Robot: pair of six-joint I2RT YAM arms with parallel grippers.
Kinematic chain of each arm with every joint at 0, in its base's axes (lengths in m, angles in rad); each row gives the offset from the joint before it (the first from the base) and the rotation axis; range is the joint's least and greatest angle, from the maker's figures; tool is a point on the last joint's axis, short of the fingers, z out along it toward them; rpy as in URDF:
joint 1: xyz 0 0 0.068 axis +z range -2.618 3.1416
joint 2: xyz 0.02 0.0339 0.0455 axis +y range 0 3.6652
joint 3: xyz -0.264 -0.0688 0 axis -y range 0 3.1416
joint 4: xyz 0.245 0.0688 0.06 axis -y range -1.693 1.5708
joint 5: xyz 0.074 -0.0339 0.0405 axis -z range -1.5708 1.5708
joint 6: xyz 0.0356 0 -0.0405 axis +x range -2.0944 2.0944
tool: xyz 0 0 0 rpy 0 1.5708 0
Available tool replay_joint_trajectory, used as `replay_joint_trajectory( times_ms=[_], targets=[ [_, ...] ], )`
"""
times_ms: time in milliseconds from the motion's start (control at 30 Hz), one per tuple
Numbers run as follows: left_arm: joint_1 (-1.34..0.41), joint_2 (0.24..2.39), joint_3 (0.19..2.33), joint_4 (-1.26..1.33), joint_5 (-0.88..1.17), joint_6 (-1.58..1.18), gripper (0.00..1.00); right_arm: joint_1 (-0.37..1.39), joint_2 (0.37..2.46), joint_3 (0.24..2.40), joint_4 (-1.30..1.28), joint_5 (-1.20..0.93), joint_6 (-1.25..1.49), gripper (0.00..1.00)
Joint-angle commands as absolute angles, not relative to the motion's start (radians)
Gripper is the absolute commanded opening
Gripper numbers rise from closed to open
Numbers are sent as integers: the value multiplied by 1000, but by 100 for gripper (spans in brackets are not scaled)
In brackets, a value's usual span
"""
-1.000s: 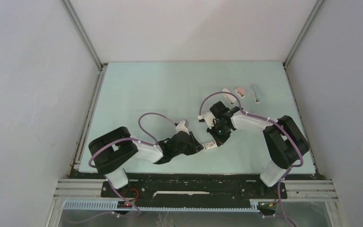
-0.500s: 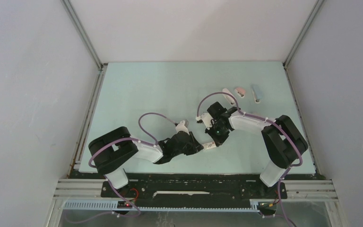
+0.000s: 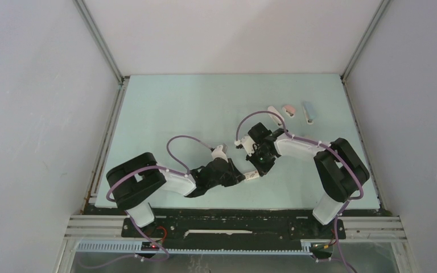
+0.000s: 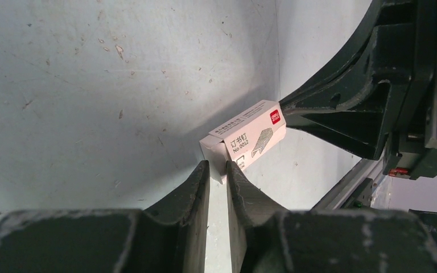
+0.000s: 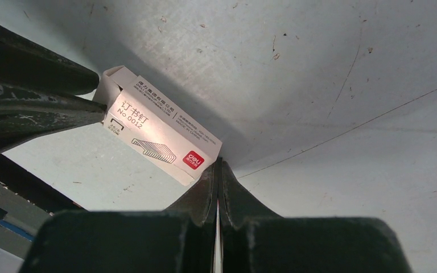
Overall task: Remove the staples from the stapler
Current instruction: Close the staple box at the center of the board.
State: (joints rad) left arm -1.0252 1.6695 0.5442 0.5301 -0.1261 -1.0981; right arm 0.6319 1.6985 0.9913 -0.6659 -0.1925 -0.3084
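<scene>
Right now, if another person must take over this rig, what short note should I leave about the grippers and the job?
Left gripper: slightly open, its tips at one end of the small white staple box.
Right gripper: shut, its tips touching the box's other end, the one with the red mark. I cannot tell whether it pinches a flap.
The white stapler, pink stapler and blue stapler lie far right on the table, away from both grippers.
Done: nothing visible; no loose staples in view.
Left: the whole unloading.
</scene>
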Motion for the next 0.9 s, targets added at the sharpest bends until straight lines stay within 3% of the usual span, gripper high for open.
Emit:
replay_joint_trajectory(
  times_ms=[0, 500, 867],
  targets=[
    [-1022, 1606, 521, 567, -136, -1081, 23, 655, 1766, 966, -616, -212, -307, 3],
    [-1022, 1490, 430, 568, -188, -1035, 27, 641, 1769, 966, -618, -207, -308, 3],
    [-1022, 1580, 481, 534, -184, -1020, 7, 643, 1764, 966, -617, -209, -310, 3]
  ],
)
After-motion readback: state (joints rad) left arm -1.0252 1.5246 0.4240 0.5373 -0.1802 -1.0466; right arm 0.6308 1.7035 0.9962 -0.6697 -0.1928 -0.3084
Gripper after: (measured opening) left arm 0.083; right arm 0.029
